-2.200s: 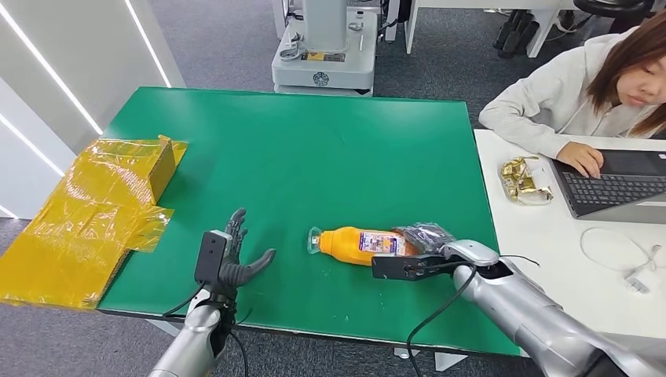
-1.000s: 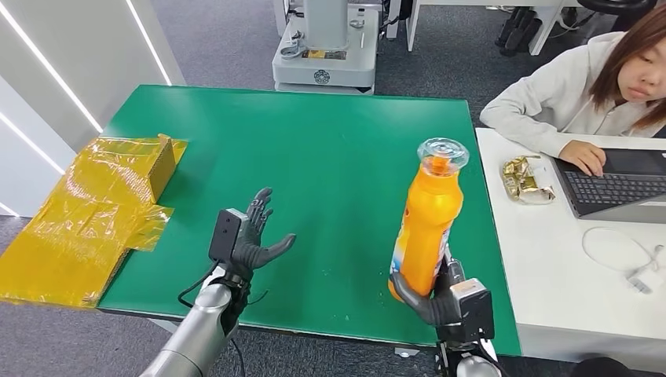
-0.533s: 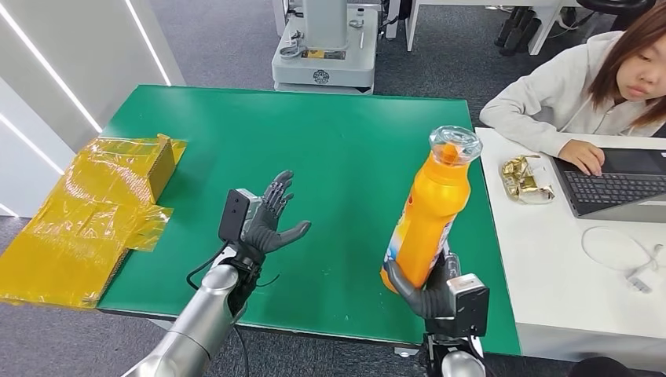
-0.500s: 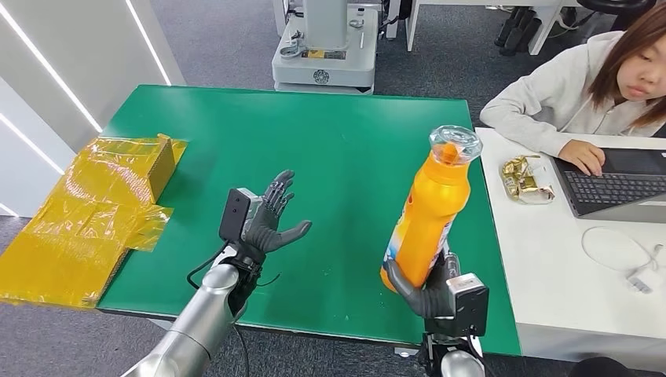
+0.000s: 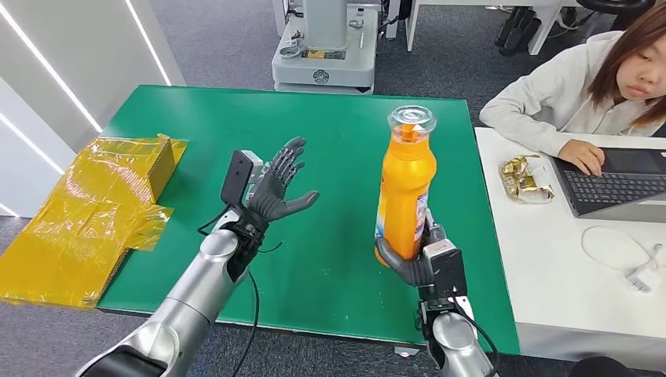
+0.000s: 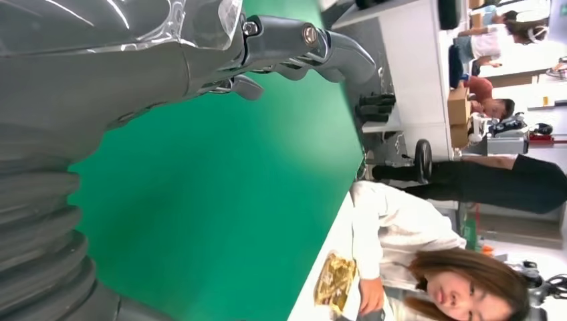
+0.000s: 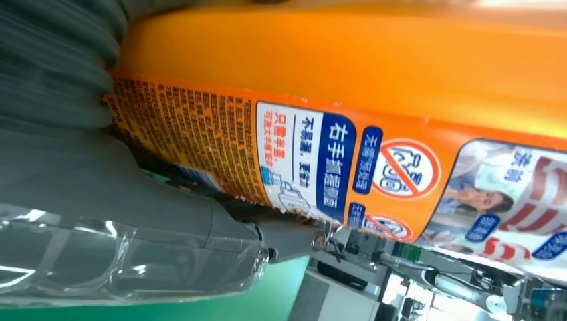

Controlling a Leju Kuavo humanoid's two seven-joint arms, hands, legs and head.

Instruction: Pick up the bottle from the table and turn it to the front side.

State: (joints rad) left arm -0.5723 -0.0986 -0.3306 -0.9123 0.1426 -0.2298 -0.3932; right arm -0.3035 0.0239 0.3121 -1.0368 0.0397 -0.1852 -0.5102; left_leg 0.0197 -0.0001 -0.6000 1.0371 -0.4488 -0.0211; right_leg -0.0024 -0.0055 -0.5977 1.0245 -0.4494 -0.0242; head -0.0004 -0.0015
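Note:
The orange bottle (image 5: 405, 183) with a clear cap stands upright in the air above the green table (image 5: 330, 141), right of centre. My right hand (image 5: 414, 259) grips it around its base, fingers wrapped from below. In the right wrist view the bottle (image 7: 374, 80) is close up, its printed label toward the camera, with the thumb (image 7: 134, 200) pressed against it. My left hand (image 5: 276, 191) is raised above the table's left half, fingers spread, holding nothing, a hand's width left of the bottle. The left wrist view has that hand's fingers (image 6: 314, 47) over the green surface.
Crumpled yellow plastic wrap (image 5: 86, 212) hangs over the table's left edge. A white desk (image 5: 581, 267) adjoins on the right with a laptop (image 5: 620, 184), a gold wrapper (image 5: 525, 177) and a cable. A person (image 5: 597, 86) sits there. A grey machine base (image 5: 326, 55) stands behind the table.
The right hand lifted the lying bottle upright, then carried it left and straightened it. My left hand rose and moved forward toward the table's middle, staying open.

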